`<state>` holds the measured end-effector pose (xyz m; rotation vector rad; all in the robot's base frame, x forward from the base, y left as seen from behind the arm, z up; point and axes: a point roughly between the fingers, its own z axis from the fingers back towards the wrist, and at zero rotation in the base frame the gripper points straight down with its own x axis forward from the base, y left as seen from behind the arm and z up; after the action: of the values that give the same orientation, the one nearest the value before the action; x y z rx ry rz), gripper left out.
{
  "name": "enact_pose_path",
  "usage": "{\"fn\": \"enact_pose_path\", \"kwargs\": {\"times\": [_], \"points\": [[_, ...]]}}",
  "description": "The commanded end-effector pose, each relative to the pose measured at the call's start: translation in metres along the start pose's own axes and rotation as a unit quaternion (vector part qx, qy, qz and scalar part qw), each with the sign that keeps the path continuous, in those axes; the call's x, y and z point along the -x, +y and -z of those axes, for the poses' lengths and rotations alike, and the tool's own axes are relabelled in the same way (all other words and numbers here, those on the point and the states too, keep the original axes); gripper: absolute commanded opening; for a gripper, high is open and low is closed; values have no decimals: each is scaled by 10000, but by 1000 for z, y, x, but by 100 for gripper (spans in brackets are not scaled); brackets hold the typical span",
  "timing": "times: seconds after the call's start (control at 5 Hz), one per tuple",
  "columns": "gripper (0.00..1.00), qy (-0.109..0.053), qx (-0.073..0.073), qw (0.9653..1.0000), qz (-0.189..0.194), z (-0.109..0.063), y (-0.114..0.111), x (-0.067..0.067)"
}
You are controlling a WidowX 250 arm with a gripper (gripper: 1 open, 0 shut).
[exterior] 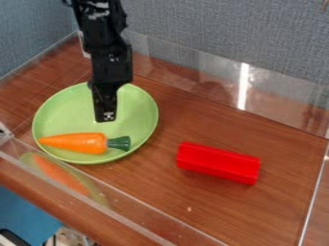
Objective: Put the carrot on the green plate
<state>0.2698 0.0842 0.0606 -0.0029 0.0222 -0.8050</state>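
One orange carrot (pixel 77 142) with a dark green stub lies on the green plate (pixel 141 117), toward its near side, the pointed end to the left and the stub to the right. Over the plate, beyond the carrot and apart from it, hangs the black hand (pixel 106 112), pressed together. Right of the plate, a red block (pixel 217 162) rests on the wooden bench (pixel 187 204).

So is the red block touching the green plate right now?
Apart. The camera view shows bare brown tabletop between the red block and the green plate.
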Motion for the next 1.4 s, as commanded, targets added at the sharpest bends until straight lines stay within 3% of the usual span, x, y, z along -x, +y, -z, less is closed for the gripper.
{"fn": "enact_pose_path", "kwargs": {"times": [0.0, 0.2, 0.8, 1.0, 1.2], "points": [[100, -76, -87, 9999, -75, -5, 6, 3], [100, -89, -62, 9999, -88, -5, 8, 4], [100, -93, -495, 9986, -174, -61, 6, -2], [0, -112, -458, 9987, -170, -53, 4, -3], [0, -148, -414, 9989, -175, -47, 2, -1]]}}
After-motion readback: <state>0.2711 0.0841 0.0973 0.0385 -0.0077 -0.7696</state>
